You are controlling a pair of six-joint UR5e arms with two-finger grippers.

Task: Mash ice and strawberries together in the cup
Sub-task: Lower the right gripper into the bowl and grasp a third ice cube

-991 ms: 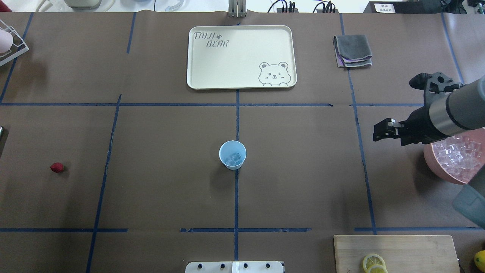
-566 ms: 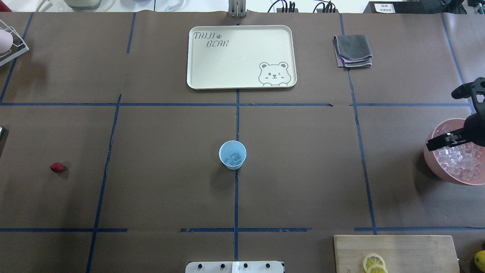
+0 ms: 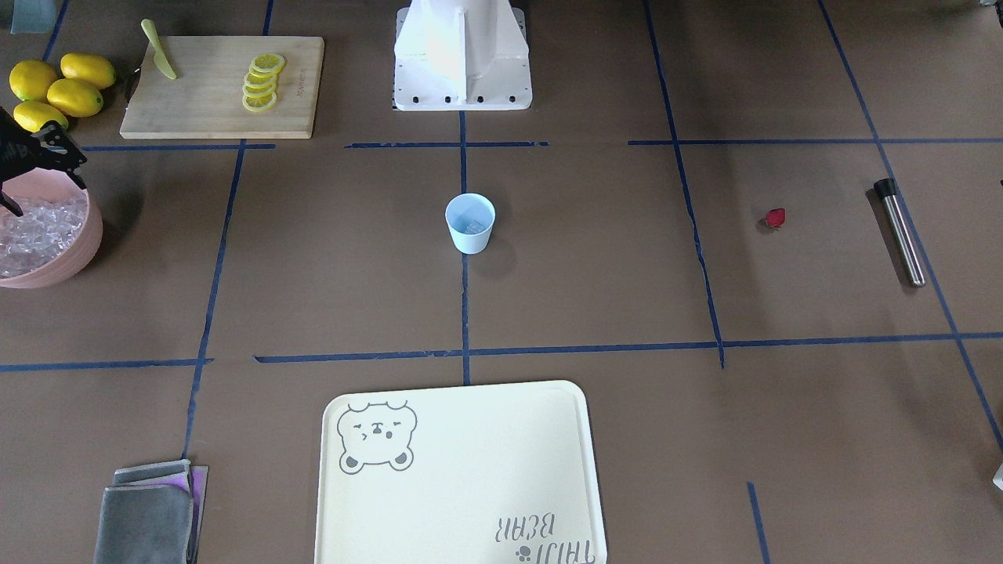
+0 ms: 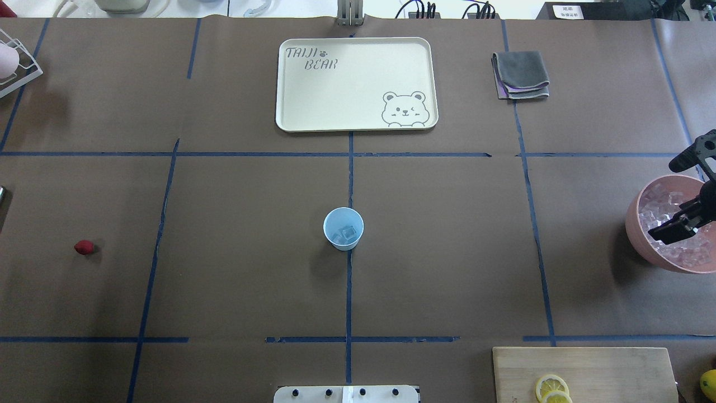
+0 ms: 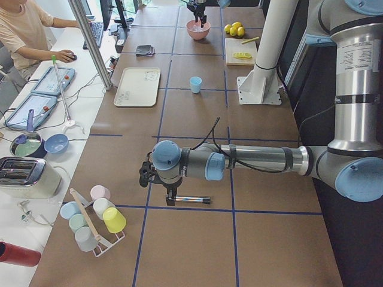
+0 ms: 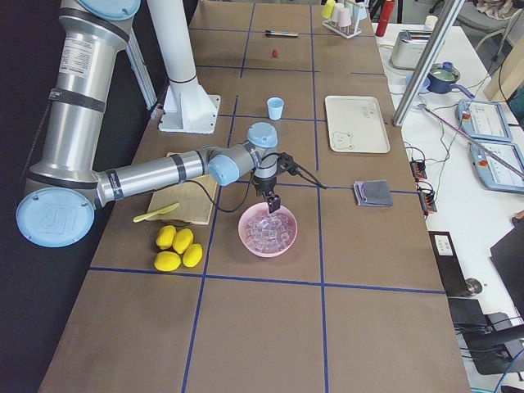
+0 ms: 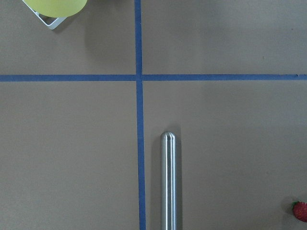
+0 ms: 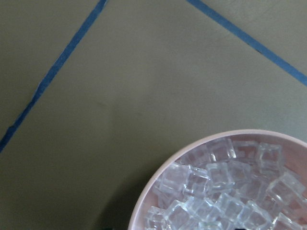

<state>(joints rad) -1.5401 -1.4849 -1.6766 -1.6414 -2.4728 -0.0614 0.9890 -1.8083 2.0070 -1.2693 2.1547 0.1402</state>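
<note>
The pale blue cup (image 4: 343,228) stands at the table's middle with a few ice cubes (image 4: 348,232) in it. The small red strawberry (image 4: 84,247) lies far left on the table and shows in the left wrist view (image 7: 300,211). My right gripper (image 4: 655,232) hangs over the pink bowl (image 4: 634,239) of ice (image 8: 225,191), fingers wide apart and empty. My left gripper (image 5: 170,197) shows only in the exterior left view, over a steel rod (image 7: 168,182). I cannot tell if it is open or shut.
A cream bear tray (image 4: 356,84) and a folded grey cloth (image 4: 520,74) lie at the far side. A cutting board (image 4: 584,372) with lemon slices sits near right, whole lemons (image 3: 55,90) beside it. A cup rack (image 5: 93,218) stands at the left end.
My right gripper has swung right, from the table beside the pink bowl to over the ice in it. The cup and the strawberry have not moved.
</note>
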